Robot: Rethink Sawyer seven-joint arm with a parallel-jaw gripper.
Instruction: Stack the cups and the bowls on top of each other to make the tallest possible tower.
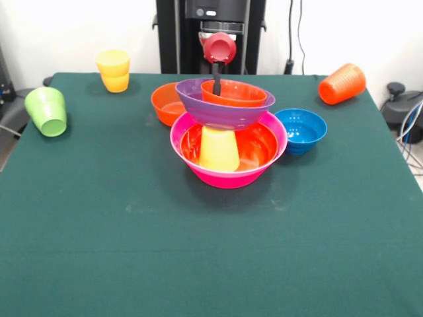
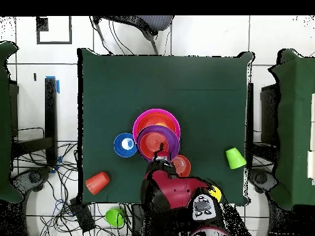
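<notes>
Purple bowl (image 1: 221, 109) sits directly beneath the pincer (image 1: 217, 88); its opening faces up

A dark green table (image 1: 132, 231) spreads beneath the claw (image 1: 216, 84). Seen from overhead, black cables (image 2: 58, 200) tangle on white floor tiles (image 2: 209, 37) left of the claw. An office chair (image 2: 140, 23) stands beyond the table's opposite edge.
</notes>
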